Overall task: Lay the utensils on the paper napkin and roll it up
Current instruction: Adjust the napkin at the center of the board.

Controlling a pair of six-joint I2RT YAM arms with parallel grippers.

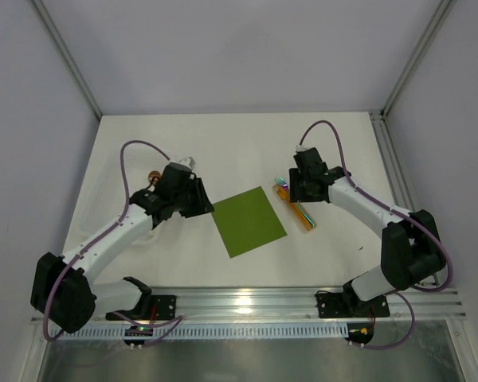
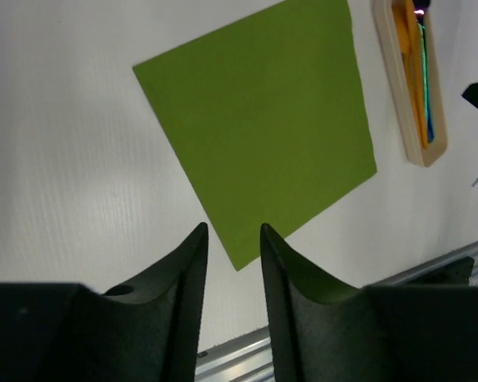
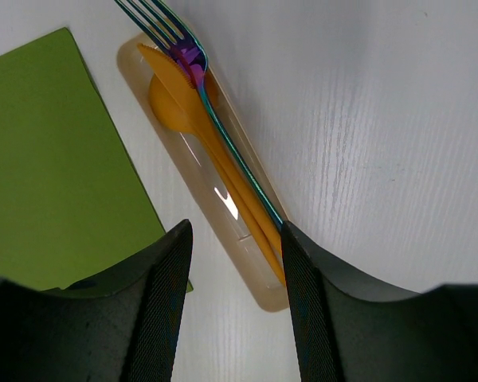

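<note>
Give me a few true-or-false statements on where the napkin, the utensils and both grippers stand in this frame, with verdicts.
1. The paper napkin lies flat with nothing on it. True.
2. The utensils lie on the napkin. False: they lie in the tray beside it.
3. The right gripper is over the tray's end, jaws open. True.
4. The left gripper holds a utensil. False: it holds nothing, and its jaws stand slightly apart by a napkin corner.
</note>
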